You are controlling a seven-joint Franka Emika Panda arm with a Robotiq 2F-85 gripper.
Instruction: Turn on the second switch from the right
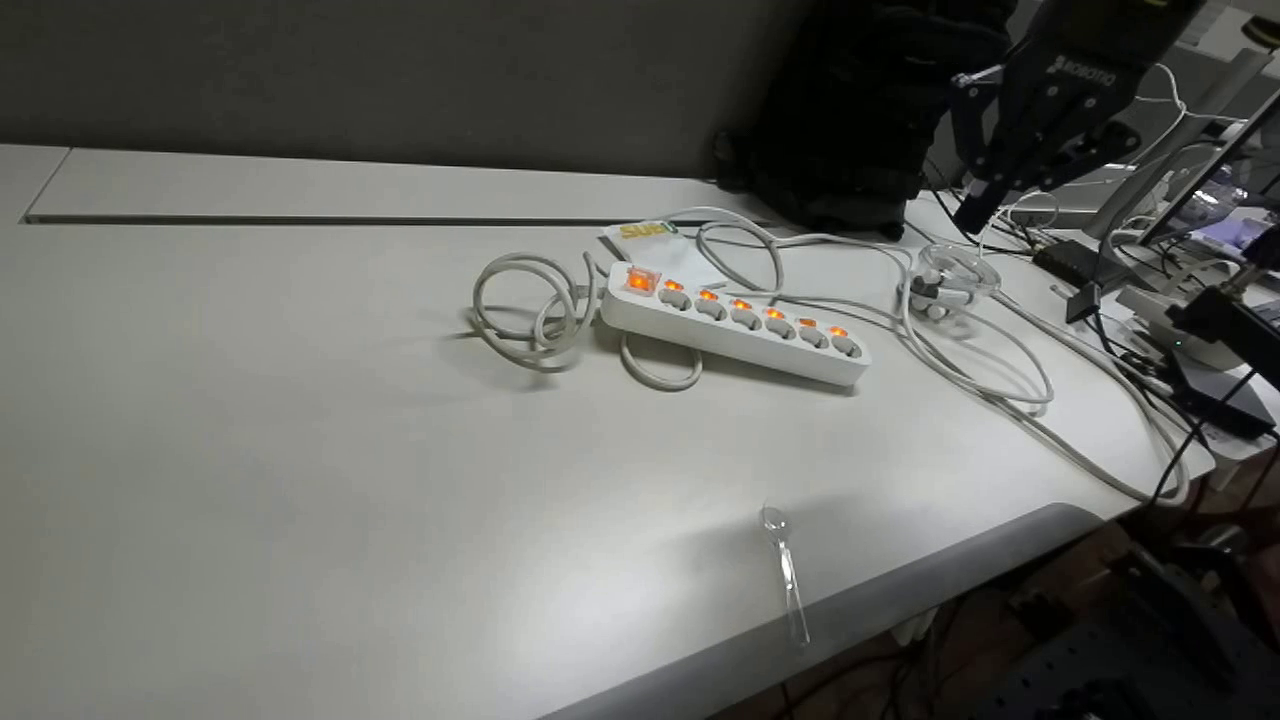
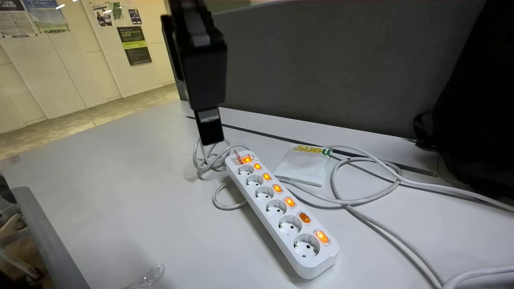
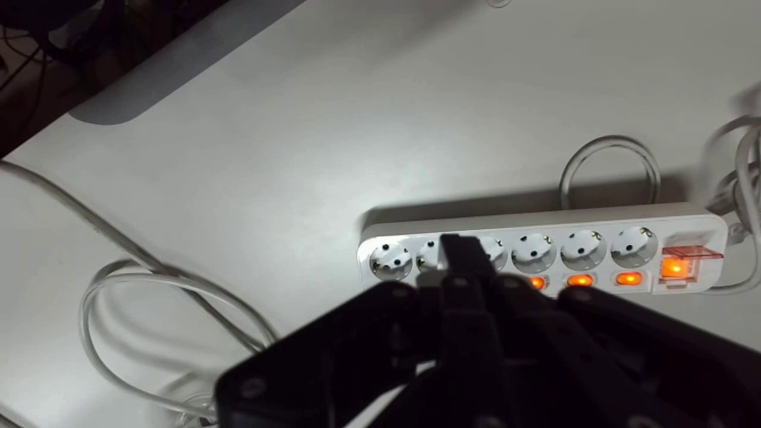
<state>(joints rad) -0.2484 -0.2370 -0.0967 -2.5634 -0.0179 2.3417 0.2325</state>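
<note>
A white power strip [image 1: 735,345] lies on the table with a row of orange switches. It also shows in an exterior view [image 2: 296,209] and the wrist view [image 3: 535,223]. The second switch from the right [image 1: 808,322] is dim orange and unlit, as it also is in an exterior view [image 2: 304,218]. The other switches glow. My gripper [image 1: 978,205] is shut and empty, well above the table; it also shows in an exterior view [image 2: 211,130]. In the wrist view, the fingertips [image 3: 467,255] overlap the strip's left half. The gripper hides the switches by the left sockets there.
White cables [image 1: 540,310] coil around the strip and run right. A white paper packet [image 2: 303,164] lies behind it. A clear cup [image 1: 955,275] stands to the right, a clear spoon [image 1: 785,570] near the front edge. A black bag [image 1: 850,110] and grey partition [image 1: 350,80] stand behind.
</note>
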